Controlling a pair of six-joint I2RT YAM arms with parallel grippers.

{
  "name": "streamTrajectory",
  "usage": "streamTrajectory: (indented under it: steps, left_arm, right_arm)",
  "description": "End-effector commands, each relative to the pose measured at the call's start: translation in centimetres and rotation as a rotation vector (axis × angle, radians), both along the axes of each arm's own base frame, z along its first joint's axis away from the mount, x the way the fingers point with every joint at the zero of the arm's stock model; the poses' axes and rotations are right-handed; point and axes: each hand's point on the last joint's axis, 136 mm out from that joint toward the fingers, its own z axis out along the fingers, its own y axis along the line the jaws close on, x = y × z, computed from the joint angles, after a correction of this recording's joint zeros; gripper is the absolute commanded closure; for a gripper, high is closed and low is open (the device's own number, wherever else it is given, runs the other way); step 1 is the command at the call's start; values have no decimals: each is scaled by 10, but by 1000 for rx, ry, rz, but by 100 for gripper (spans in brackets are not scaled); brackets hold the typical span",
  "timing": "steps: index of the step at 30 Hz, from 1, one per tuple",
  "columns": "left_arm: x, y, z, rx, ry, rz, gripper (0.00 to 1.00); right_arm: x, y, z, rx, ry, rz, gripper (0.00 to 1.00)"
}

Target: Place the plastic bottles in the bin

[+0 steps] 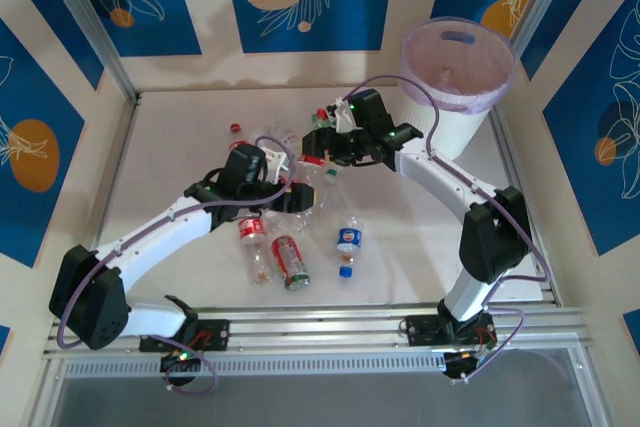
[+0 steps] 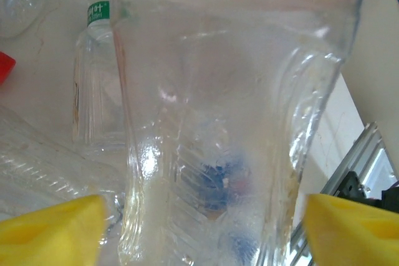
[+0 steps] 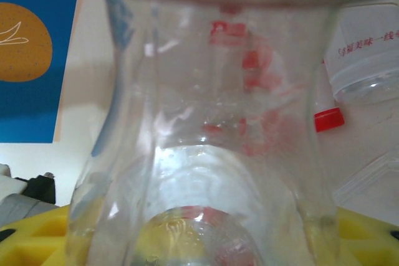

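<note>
A clear plastic bottle (image 2: 237, 123) stands between the yellow fingertips (image 2: 50, 232) of my left gripper (image 2: 202, 228), which is open, with a small gap on each side. In the top view that gripper (image 1: 295, 195) is at mid-table among the scattered plastic bottles. My right gripper (image 1: 322, 152) is just beyond it, closing on a red-labelled clear bottle (image 3: 212, 123) between its yellow pads (image 3: 37, 235). The white bin (image 1: 458, 77) with its purplish rim stands at the back right, beyond the right gripper.
A blue-labelled bottle (image 1: 348, 239), a red-labelled one (image 1: 291, 262) and a clear one (image 1: 255, 242) lie near the front. A green-labelled bottle (image 2: 93, 60) lies right of the left gripper. A red cap (image 3: 328, 119) and a white-labelled bottle (image 3: 368, 54) lie left of the right gripper. Aluminium rails (image 1: 320, 327) edge the table.
</note>
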Motion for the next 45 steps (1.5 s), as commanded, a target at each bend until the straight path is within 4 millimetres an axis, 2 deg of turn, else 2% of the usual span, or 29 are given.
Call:
streamTrajectory:
  steps: [1, 5, 10, 16, 22, 27, 30, 33, 39, 42, 45]
  left_arm:
    - [4, -7, 18, -37, -49, -17, 0]
    - [-4, -4, 23, -53, -64, -28, 0]
    - [-14, 18, 22, 3, -79, 10, 0]
    - [-14, 57, 12, 71, -39, 147, 0]
    - [-10, 92, 3, 88, 0, 298, 0]
    - [-16, 118, -12, 144, 52, 380, 0]
    - [-22, 132, -23, 198, 73, 418, 0]
    - [-24, 139, -29, 213, 77, 445, 0]
    - [-25, 140, -37, 217, 99, 456, 0]
    - [-27, 145, -42, 248, 111, 467, 0]
    - [-28, 148, -44, 268, 115, 474, 0]
  right_arm:
    - [2, -5, 16, -4, -41, 1, 40]
    - [7, -13, 27, -28, -96, -13, 43]
    - [18, -30, 51, -101, -209, -42, 46]
    - [31, -59, 108, -201, -409, -96, 47]
    - [34, -94, 177, -267, -653, -178, 48]
    - [33, -140, 244, -290, -861, -324, 48]
    - [31, -171, 274, -320, -907, -409, 51]
    - [32, -202, 295, -368, -953, -506, 50]
    - [51, -277, 317, -464, -1011, -745, 51]
    - [66, -313, 316, -497, -978, -830, 51]
    - [80, -335, 314, -560, -983, -886, 52]
